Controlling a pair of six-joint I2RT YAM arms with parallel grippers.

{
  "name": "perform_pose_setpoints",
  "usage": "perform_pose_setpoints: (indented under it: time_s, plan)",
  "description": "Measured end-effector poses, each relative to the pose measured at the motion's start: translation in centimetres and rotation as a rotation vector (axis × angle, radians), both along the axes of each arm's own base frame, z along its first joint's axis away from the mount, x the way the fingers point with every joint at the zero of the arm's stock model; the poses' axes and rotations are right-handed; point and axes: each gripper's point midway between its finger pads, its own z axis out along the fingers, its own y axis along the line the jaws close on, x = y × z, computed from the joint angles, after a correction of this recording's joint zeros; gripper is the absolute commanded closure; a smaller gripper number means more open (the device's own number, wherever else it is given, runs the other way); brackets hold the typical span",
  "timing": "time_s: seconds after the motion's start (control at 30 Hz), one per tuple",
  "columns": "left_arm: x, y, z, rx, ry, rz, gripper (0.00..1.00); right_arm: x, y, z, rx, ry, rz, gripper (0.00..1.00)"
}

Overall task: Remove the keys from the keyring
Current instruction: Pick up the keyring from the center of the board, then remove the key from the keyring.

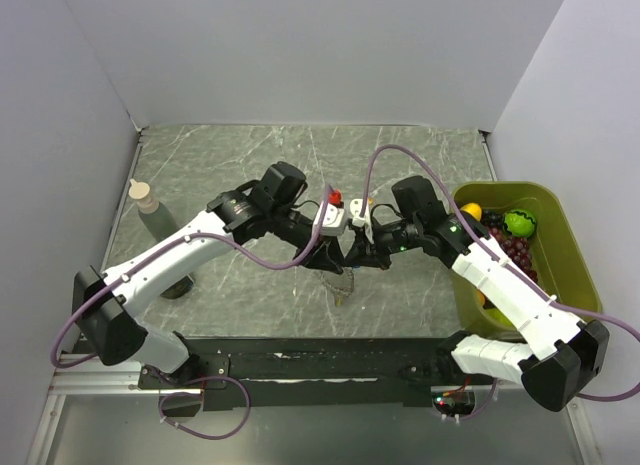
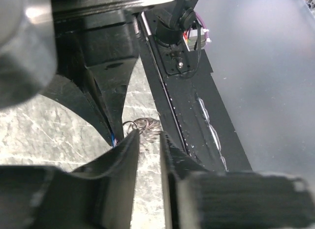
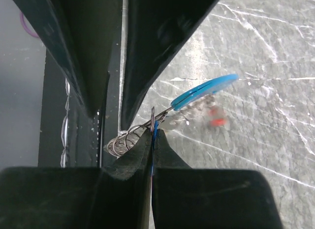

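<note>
The left tool point(image 2: 148, 138) is part open near the keyring point(image 2: 146, 124) coils. The right tool point(image 3: 153, 134) is clenched on the same ring, over the surface point(image 1: 230, 155). A light-blue key point(image 3: 204, 91) juts from it, with a blurred red key point(image 3: 216, 122) beyond.

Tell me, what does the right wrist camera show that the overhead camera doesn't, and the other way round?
Only the right wrist view shows the right gripper pinched shut on the keyring, a light-blue key sticking out beside it. Only the overhead view shows the left arm, the right arm, an olive-green bin of fruit and a bottle. Both show the keyring and the grey marbled table.
</note>
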Motion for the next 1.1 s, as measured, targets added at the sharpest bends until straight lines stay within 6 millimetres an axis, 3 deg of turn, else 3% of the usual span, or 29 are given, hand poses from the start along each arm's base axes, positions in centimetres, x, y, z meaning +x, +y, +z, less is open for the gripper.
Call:
perform_pose_setpoints:
  time_s: [0.3, 0.6, 0.83, 0.97, 1.1]
  plan:
    - [0.4, -0.5, -0.8, 0.025, 0.000, 0.019, 0.60, 0.0, -0.1, 0.2, 0.003, -0.006, -0.018, 1.00]
    - [1.4, 0.0, 0.8, -0.015, 0.039, 0.037, 0.56, 0.2, -0.7, 0.5, 0.005, -0.064, -0.035, 1.00]
    - [2.8, 0.0, 1.3, -0.032, 0.065, 0.086, 0.62, 0.2, -0.9, 1.1, 0.014, -0.094, -0.038, 1.00]
    - [3.1, -0.4, 0.3, -0.009, 0.101, 0.089, 0.73, 0.3, -0.9, 0.9, -0.001, -0.106, -0.046, 1.00]
    - [3.3, -0.6, -0.7, 0.014, 0.137, 0.090, 0.76, 0.4, -0.9, 0.7, -0.013, -0.113, -0.053, 1.00]
